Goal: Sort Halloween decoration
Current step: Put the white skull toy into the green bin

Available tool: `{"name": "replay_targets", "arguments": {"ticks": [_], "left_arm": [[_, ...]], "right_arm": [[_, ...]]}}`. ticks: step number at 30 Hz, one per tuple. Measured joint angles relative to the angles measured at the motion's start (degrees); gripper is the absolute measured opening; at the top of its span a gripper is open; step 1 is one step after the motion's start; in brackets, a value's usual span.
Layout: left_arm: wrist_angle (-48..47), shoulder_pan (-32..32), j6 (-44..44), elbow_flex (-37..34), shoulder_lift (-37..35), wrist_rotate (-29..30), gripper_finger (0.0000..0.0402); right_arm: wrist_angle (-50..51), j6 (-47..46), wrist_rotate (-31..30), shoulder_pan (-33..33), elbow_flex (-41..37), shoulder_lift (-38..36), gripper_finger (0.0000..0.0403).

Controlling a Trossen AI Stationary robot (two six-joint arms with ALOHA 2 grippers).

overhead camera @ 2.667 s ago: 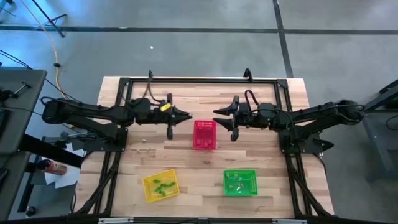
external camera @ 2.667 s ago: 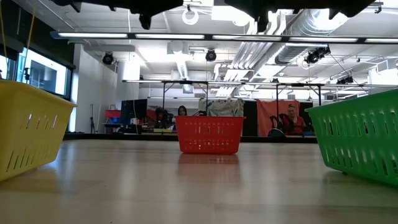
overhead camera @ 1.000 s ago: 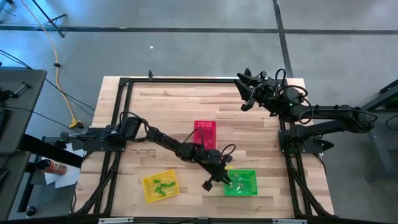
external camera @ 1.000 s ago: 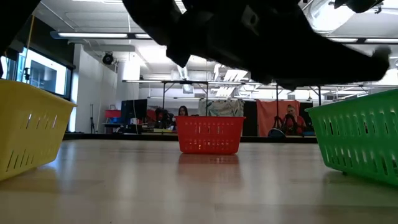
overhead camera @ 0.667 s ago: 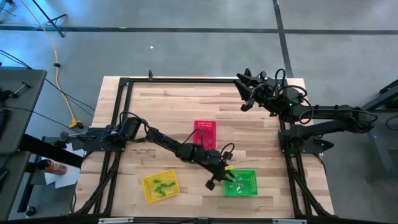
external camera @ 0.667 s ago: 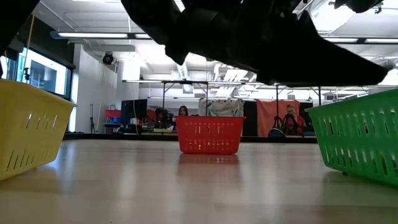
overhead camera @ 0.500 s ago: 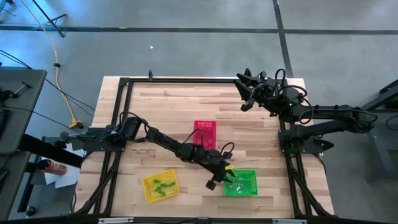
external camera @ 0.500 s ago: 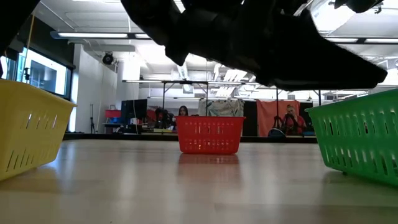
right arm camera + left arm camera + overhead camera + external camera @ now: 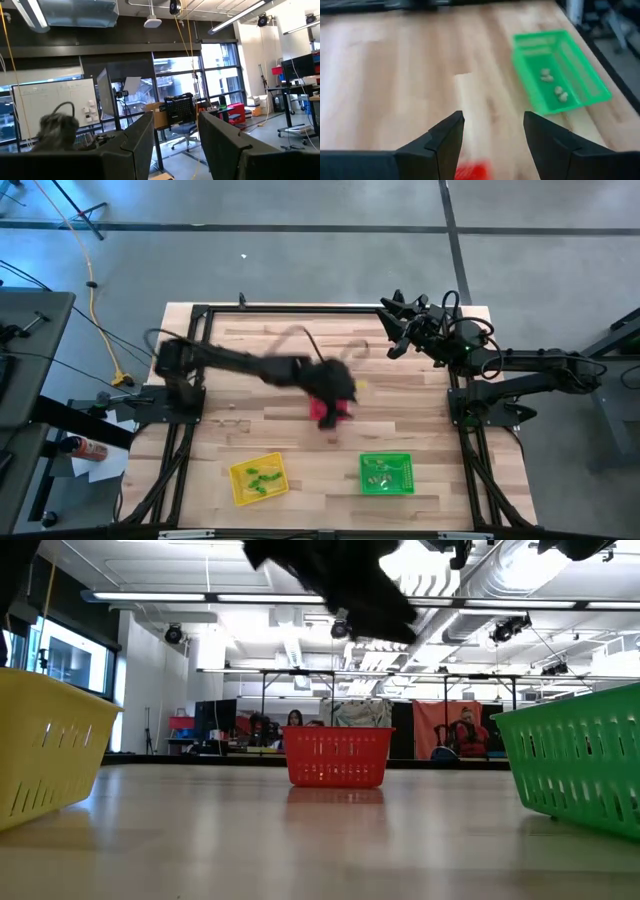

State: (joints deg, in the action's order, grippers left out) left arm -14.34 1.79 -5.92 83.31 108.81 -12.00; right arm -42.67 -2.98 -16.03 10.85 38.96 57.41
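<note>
No readable writing is seen anywhere. Tiny green trinkets (image 9: 259,477) are piled in the yellow basket (image 9: 258,479), pale ones (image 9: 551,84) in the green basket (image 9: 559,70). Left hand (image 9: 492,140) is half open, empty, over the tabletop (image 9: 420,420) by the red basket (image 9: 338,757); right hand (image 9: 172,135) is held parted, empty, at the far corner

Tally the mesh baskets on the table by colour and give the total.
Yellow basket: 1
Green basket: 1
Red basket: 1
Total: 3
</note>
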Motion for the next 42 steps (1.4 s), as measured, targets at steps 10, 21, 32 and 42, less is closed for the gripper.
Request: {"name": "replay_targets", "arguments": {"ticks": [10, 21, 32, 42], "left_arm": [[12.03, -11.25, 15.82, -25.82, -28.56, -2.20, 0.0197], [36.71, -7.58, 23.79, -51.41, -49.61, 13.41, 0.0197], [37.91, -8.94, 23.24, -51.78, -50.97, 18.57, 0.0197], [37.80, -9.40, 22.31, -51.78, -50.93, 18.81, 0.0197]], "right_arm": [[0.28, 0.00, 0.11, 0.00, 0.00, 0.00, 0.0150], [10.97, -11.65, 3.13, -0.01, 0.00, -0.04, 0.0150], [37.53, -26.08, 5.93, 0.65, 4.98, 1.24, 0.0150], [101.40, -25.93, -2.85, 19.84, 30.29, 20.72, 0.0150]]}}
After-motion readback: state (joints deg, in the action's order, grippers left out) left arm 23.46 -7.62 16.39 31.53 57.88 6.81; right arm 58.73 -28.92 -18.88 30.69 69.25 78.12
